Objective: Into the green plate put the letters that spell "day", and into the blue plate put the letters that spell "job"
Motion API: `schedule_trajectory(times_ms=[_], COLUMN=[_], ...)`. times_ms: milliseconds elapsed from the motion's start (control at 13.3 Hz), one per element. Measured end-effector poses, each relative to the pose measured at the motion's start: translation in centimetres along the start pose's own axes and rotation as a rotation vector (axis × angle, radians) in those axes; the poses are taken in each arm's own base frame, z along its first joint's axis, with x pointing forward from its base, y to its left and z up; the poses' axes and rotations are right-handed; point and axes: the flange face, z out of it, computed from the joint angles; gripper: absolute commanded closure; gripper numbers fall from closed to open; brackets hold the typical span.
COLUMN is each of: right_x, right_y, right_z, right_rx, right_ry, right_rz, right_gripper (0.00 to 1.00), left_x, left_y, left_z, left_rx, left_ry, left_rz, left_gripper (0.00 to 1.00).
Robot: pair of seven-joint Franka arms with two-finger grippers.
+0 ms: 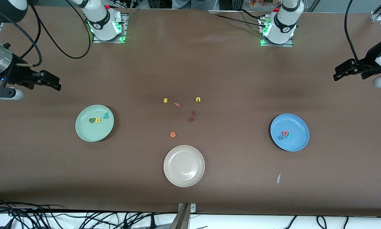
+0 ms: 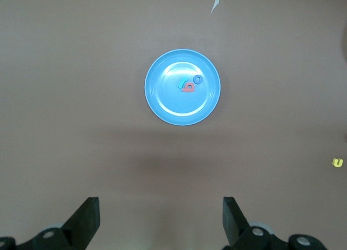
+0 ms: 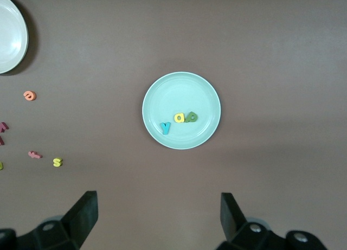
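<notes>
Both words look sorted. The round pale mint-green plate [image 1: 94,123] carries the dark green foam d [image 3: 191,117], the yellow foam a [image 3: 179,117] and the teal foam y [image 3: 165,127], lying close together in its bowl. The round medium-blue plate [image 1: 289,132] carries the teal-green foam j [image 2: 183,83], the blue ring-shaped foam o [image 2: 197,79] and the pink-salmon foam b [image 2: 188,88], bunched and touching.

The left tool [image 2: 161,220] hangs above bare table with the blue plate ahead of its spread fingers, empty. The right tool [image 3: 159,220] hangs likewise with the green plate ahead of it, jaws wide and nothing between them. Both arms wait, drawn out toward the table's ends.

In my judgement little is left to spoil, but a fresh descent could. The letters are tiny and light, so a finger brushing a plate rim might tip it and scatter them. The j, o and b sit so tightly that any nudge would shift all three.

The leftovers lie on the brown table between the two tools: a yellow foam s [image 1: 165,100], a yellow foam u [image 1: 198,99], a small salmon letter [image 1: 176,104], two dark red letters [image 1: 192,116] and an orange foam e [image 1: 172,135]. An empty beige plate [image 1: 184,165] sits just beside the e, and a pale scrap [image 1: 278,178] lies near the blue plate. Cables trail along the table's edges.
</notes>
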Motion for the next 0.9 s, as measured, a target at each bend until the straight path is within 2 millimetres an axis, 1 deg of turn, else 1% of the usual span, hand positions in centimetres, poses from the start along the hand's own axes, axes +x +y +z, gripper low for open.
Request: schedule_trajectory(times_ms=[226, 527, 904], right_x=[0.0, 0.0, 0.0], right_y=[0.0, 0.0, 0.0], right_z=[0.0, 0.0, 0.0], right_rx=[0.0, 0.0, 0.0], right_ry=[0.0, 0.001, 0.001], right_rz=[0.0, 0.0, -0.001], right_gripper=[0.0, 0.0, 0.0], left_x=[0.7, 1.4, 1.5], left_y=[0.1, -0.2, -1.0], left_z=[0.1, 0.7, 0.7], left_rx=[-0.021, -0.023, -0.02], left_ry=[0.018, 0.028, 0.029], left_rz=[-0.001, -0.009, -0.02], left_gripper=[0.0, 0.0, 0.0])
